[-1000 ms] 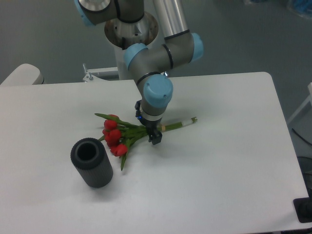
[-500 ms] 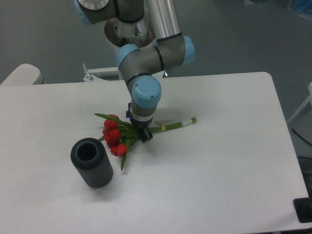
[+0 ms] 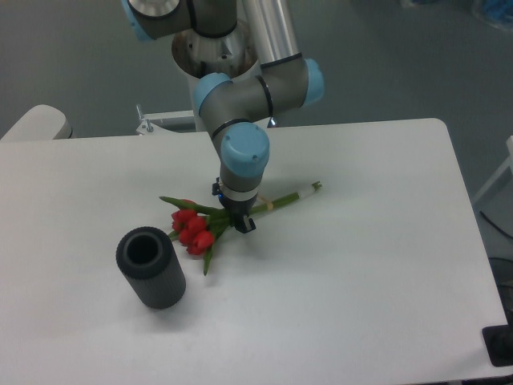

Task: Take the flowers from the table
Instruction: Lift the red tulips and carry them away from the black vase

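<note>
The flowers, red blooms with green leaves and long green stems, lie slanted over the middle of the white table. The blooms point left and the stem ends reach up to the right. My gripper points straight down onto the stems just left of the pale band and is closed around them. A fingertip is plainly visible just right of the leaves. The stem end looks raised a little off the tabletop; the blooms are close to or on it.
A dark grey ribbed cylinder stands upright at the front left, just left of the blooms. The arm's base stands behind the table's far edge. A pale rounded object sits off the far left corner.
The gripper moved left along the stems, then closed on them. The bunch has shifted: the blooms bunched together and moved down-right, and the stem end rose.
</note>
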Robot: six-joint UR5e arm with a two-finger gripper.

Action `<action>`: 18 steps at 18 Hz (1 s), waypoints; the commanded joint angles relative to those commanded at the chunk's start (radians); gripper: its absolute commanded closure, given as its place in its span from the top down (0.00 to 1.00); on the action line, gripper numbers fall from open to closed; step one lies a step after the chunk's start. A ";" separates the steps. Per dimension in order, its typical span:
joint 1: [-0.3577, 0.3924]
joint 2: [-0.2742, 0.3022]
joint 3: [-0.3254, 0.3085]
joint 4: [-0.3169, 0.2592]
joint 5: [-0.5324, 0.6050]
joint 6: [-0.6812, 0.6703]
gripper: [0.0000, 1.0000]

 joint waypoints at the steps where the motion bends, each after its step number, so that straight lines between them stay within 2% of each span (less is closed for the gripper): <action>1: 0.014 -0.002 0.014 -0.003 0.000 0.012 0.15; 4: 0.057 0.000 0.057 -0.014 0.000 0.043 0.13; 8: 0.083 -0.021 0.153 -0.058 0.002 0.043 0.11; 14: 0.103 -0.126 0.363 -0.152 0.002 0.043 0.10; 18: 0.104 -0.222 0.511 -0.216 0.005 0.043 0.10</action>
